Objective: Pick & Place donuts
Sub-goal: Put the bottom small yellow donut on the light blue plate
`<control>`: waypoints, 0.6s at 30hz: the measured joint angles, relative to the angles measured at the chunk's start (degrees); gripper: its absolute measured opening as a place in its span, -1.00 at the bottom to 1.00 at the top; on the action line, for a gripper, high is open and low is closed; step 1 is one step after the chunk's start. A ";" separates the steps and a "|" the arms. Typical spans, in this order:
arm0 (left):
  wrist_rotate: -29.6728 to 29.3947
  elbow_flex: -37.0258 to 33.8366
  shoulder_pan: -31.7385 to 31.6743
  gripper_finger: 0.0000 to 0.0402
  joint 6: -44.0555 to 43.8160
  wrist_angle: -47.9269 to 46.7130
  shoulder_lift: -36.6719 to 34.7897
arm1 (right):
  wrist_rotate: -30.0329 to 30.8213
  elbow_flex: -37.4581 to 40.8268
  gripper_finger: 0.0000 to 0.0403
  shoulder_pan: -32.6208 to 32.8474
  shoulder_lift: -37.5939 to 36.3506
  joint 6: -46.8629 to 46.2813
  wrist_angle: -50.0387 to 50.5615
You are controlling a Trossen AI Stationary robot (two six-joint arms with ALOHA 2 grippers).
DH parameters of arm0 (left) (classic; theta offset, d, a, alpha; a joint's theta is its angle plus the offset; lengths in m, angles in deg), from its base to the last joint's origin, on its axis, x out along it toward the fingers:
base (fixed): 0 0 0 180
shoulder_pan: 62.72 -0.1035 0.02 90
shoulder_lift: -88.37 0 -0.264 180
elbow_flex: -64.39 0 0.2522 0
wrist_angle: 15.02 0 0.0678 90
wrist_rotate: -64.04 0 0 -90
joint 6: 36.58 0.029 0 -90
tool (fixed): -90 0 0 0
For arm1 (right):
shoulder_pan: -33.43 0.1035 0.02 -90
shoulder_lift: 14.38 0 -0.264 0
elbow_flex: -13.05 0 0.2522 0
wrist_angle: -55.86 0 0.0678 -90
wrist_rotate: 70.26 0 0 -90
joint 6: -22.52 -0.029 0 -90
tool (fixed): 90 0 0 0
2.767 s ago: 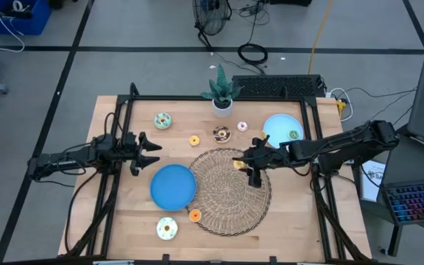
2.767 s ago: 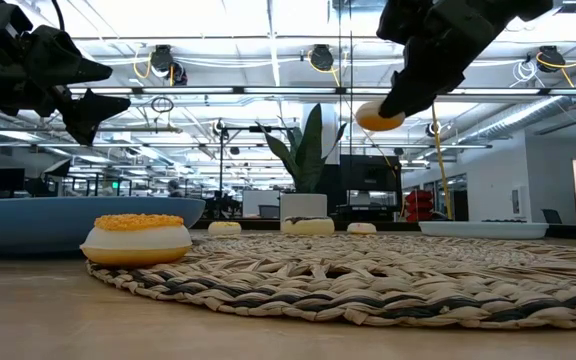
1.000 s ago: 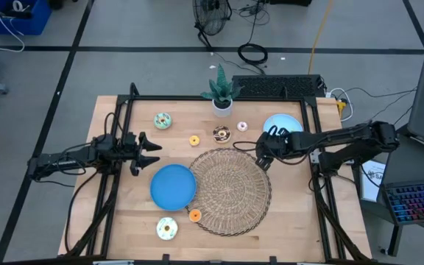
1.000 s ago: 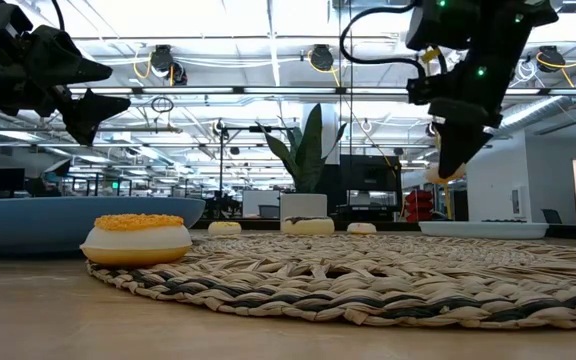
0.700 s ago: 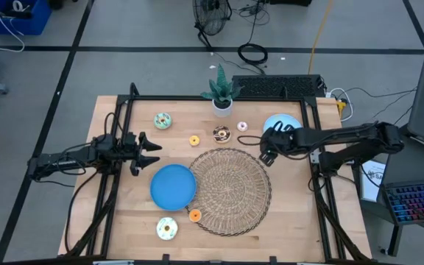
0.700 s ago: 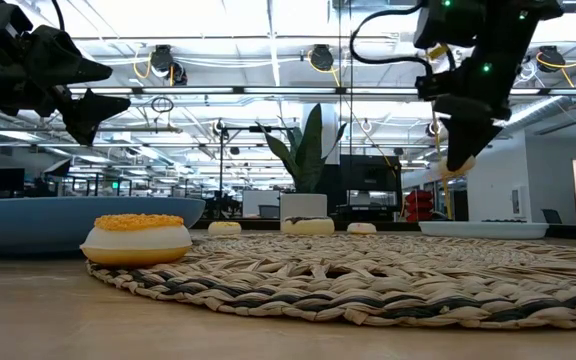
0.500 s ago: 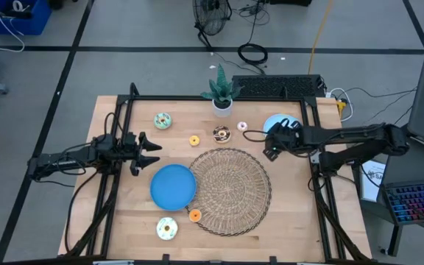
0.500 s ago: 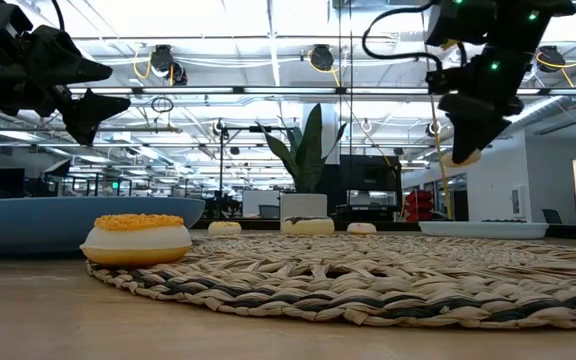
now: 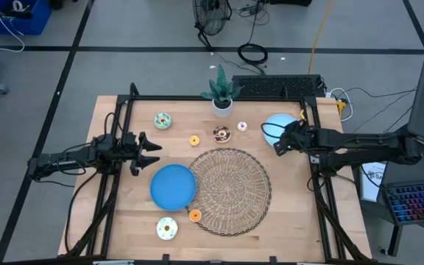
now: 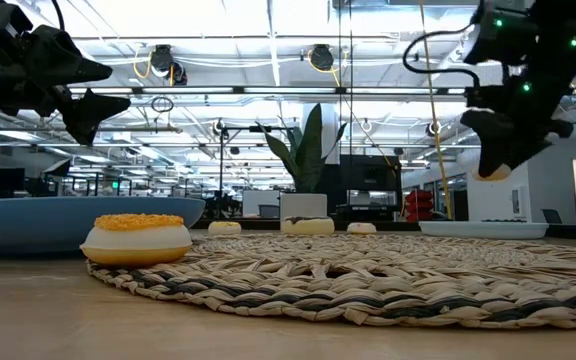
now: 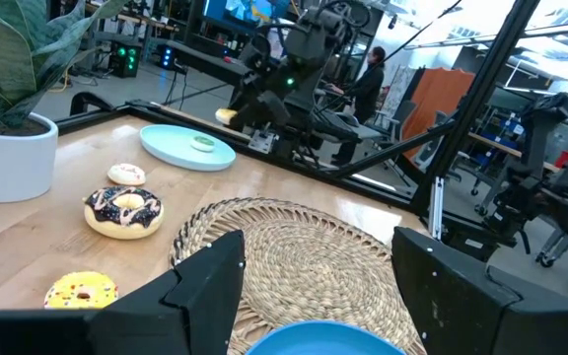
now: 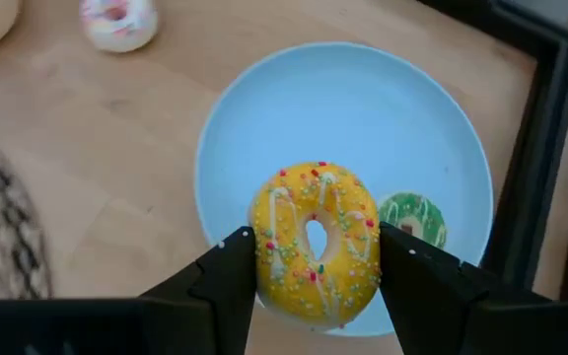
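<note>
The right end effector (image 12: 316, 258), clenched on a yellow sprinkled donut (image 12: 316, 244) above the pale-blue round plate (image 12: 392, 118), could drop it onto the small green donut (image 12: 412, 219) below.

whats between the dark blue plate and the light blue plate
The woven mat lies between the dark blue plate and the light blue plate, clearest in the high view.

Right tool (image 12: 314, 261) w/ donut (image 12: 316, 242) above far-right plate (image 12: 363, 99); mat (image 9: 229, 190) centre, plant (image 9: 221, 94) behind
</note>
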 joint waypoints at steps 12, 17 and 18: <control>0.00 0.00 0.01 0.27 0.00 0.01 0.00 | -3.56 9.48 -0.09 -6.21 -1.61 3.11 -13.69; 0.00 0.00 0.00 0.27 0.00 0.02 0.00 | -5.41 12.01 -0.09 -7.30 -1.61 4.17 -17.75; 0.00 0.00 0.02 0.27 0.00 0.00 0.00 | -5.41 12.43 -0.09 -7.43 -1.61 4.49 -17.98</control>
